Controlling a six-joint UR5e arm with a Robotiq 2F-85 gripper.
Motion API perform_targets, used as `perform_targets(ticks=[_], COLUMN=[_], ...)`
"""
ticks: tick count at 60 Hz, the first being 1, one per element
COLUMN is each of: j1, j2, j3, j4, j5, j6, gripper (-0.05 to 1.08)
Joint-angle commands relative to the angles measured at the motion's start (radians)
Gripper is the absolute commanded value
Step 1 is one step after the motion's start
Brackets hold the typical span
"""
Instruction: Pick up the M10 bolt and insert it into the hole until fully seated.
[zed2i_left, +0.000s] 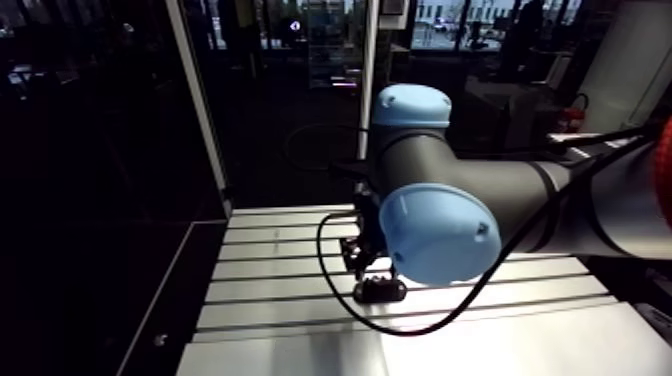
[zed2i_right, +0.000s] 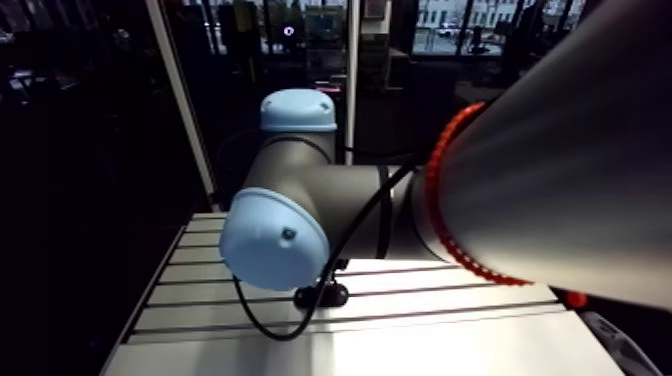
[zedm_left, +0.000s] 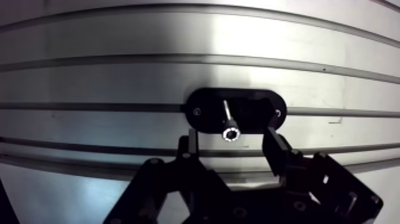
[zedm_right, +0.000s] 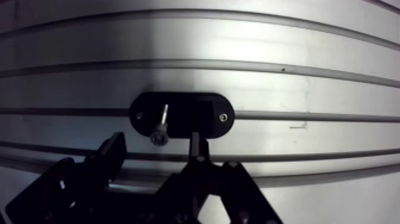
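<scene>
Aluminium surface (zedm_left: 119, 77) with long slots carries a black oval plate (zedm_left: 205, 112); in the arm view it sits at the lower centre of the frame, under the wrist. The silver M10 bolt (zedm_left: 228, 119) stands up from this plate, shank exposed and head raised towards the wrist camera. The claw (zedm_left: 231, 140) hangs wide open, one finger either side of the bolt head with clear gaps, gripping nothing.
</scene>
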Motion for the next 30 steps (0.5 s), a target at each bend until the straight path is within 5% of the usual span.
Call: perform_targets(ticks=[1,30], j1=[-0.002,-0.002], j2=[0.015,0.032], j3=[-0.004,-0.011], j4=[-0.001,-0.001], j5=[0.000,0.000], j6=[0.001,0.003], gripper=[0.41,0.45])
